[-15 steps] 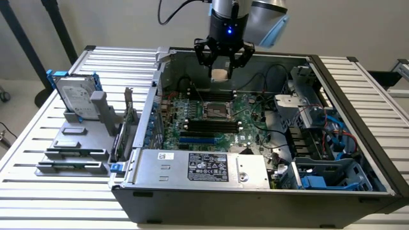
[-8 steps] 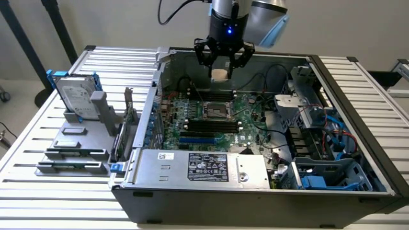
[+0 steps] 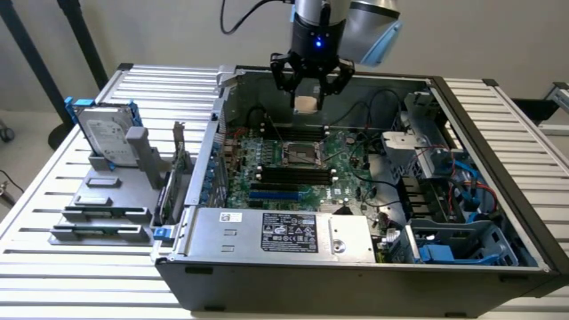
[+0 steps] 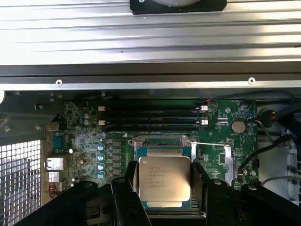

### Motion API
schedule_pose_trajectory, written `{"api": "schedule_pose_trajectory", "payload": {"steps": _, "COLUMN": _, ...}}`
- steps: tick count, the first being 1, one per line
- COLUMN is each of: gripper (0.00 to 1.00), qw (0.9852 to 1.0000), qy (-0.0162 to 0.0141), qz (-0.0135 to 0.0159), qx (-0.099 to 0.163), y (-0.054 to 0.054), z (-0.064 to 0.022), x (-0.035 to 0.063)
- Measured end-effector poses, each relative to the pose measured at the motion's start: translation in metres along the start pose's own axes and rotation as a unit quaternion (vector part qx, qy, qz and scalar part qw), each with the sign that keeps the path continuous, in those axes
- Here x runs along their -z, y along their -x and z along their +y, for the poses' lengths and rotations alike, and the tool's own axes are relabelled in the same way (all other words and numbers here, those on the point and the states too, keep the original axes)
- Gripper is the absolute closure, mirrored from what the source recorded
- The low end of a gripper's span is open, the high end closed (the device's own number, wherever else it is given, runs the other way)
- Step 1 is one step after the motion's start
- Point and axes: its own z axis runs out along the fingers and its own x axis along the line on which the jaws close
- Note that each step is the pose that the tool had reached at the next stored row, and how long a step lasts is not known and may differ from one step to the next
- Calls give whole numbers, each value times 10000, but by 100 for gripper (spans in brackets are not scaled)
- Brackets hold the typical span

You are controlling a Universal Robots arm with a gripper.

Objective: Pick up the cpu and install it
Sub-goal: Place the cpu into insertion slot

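Pincer [image 3: 307,89] clamps the cpu [image 4: 164,181] by two opposite edges, suspended above the motherboard socket [image 3: 302,155], clear of it. Step in hand: transfer to socket. Seating likely calls for square alignment and gentle descent.

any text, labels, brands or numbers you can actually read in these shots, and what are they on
Nothing is clear enough to quote.
On the cpu, held in the gripper: several printed lines on its metal top, too blurred to read.
On the black label of the power supply: white print and marks, too small.
On the white sticker beside it: too small.
On the hard drive: a label, too small.
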Motion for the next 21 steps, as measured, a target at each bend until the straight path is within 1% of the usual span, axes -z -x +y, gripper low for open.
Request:
{"api": "schedule_pose_trajectory", "payload": {"steps": 2, "gripper": 45, "qw": 9998, "qy": 3, "qz": -23, "qx": -179, "y": 0, "z": 0, "x": -1}}
{"api": "schedule_pose_trajectory", "payload": {"steps": 5, "gripper": 45, "qw": 9990, "qy": 7, "qz": -59, "qx": -449, "y": 0, "z": 0, "x": -1}}
{"api": "schedule_pose_trajectory", "payload": {"steps": 7, "gripper": 45, "qw": 9980, "qy": 9, "qz": -83, "qx": -632, "y": 0, "z": -1, "x": -1}}
{"api": "schedule_pose_trajectory", "payload": {"steps": 10, "gripper": 45, "qw": 9959, "qy": 13, "qz": -118, "qx": -899, "y": 0, "z": -1, "x": -2}}
{"api": "schedule_pose_trajectory", "payload": {"steps": 12, "gripper": 45, "qw": 9940, "qy": 16, "qz": -142, "qx": -1081, "y": 0, "z": -1, "x": -2}}
{"api": "schedule_pose_trajectory", "payload": {"steps": 14, "gripper": 45, "qw": 9919, "qy": 18, "qz": -165, "qx": -1261, "y": 0, "z": -1, "x": -2}}
{"api": "schedule_pose_trajectory", "payload": {"steps": 16, "gripper": 45, "qw": 9894, "qy": 21, "qz": -189, "qx": -1438, "y": 0, "z": -1, "x": -3}}
{"api": "schedule_pose_trajectory", "payload": {"steps": 19, "gripper": 45, "qw": 9853, "qy": 24, "qz": -222, "qx": -1694, "y": 0, "z": -1, "x": -3}}
{"api": "schedule_pose_trajectory", "payload": {"steps": 21, "gripper": 45, "qw": 9830, "qy": 19, "qz": -235, "qx": -1824, "y": 0, "z": -1, "x": -2}}
